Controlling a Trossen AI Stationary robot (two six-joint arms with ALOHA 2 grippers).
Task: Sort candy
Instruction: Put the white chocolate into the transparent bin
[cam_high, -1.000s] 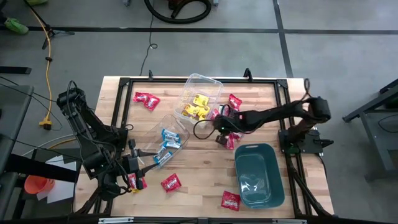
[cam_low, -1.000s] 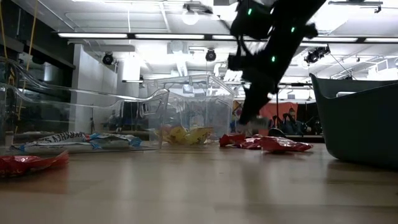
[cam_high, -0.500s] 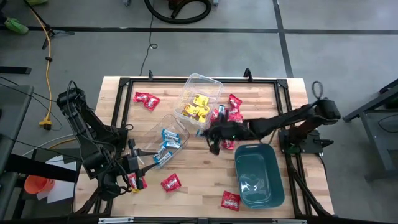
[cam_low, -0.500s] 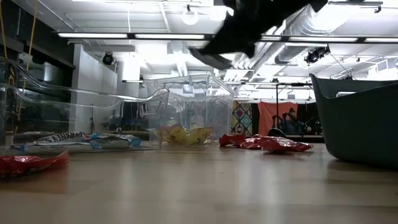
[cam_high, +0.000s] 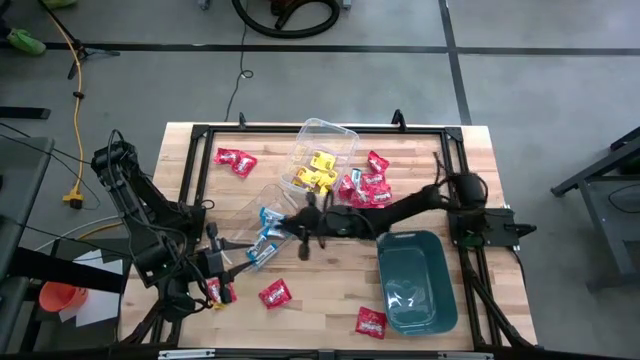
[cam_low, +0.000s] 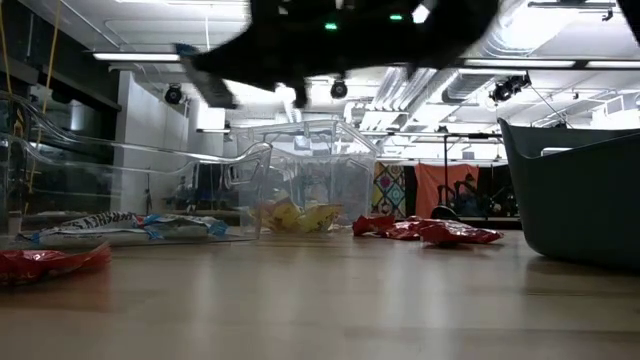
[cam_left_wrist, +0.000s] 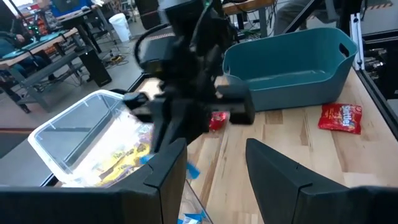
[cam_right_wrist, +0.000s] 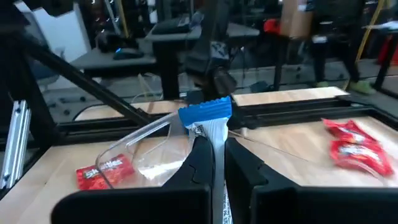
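In the right wrist view we see the right gripper (cam_right_wrist: 214, 152) with its jaws pinched on a blue-and-white candy packet (cam_right_wrist: 207, 118), whose crimped blue end stands above the fingertips. From above, that gripper (cam_high: 303, 228) hangs over the middle of the wooden tabletop (cam_high: 330, 275), just beside the tilted clear tub (cam_high: 275, 215) that holds more blue-and-white packets. The left gripper (cam_high: 232, 258) waits near the tabletop's left front corner, its jaws parted with nothing between them.

The upright clear tub (cam_high: 318, 160) holds yellow packets (cam_high: 317, 170). A cluster of red packets (cam_high: 365, 187) lies just beside it, and single red packets lie near the back left (cam_high: 235, 159) and along the front (cam_high: 274, 293). The teal bin (cam_high: 417, 282) sits at the right front.

The low view gives only a dark blur of the arm overhead, but it shows a workshop with ceiling strip lights behind the tubs. The high view shows grey floor and a yellow cable (cam_high: 76, 90).
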